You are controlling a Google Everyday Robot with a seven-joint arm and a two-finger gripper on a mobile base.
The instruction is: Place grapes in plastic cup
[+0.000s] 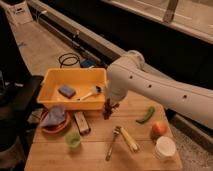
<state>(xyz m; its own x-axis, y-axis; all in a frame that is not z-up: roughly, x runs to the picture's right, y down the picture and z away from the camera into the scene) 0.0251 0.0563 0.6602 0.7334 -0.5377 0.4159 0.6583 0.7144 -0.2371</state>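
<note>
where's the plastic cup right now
Camera view, front left of the table: the plastic cup stands beside the orange bowl, left of the gripper holding the grapes.
</note>
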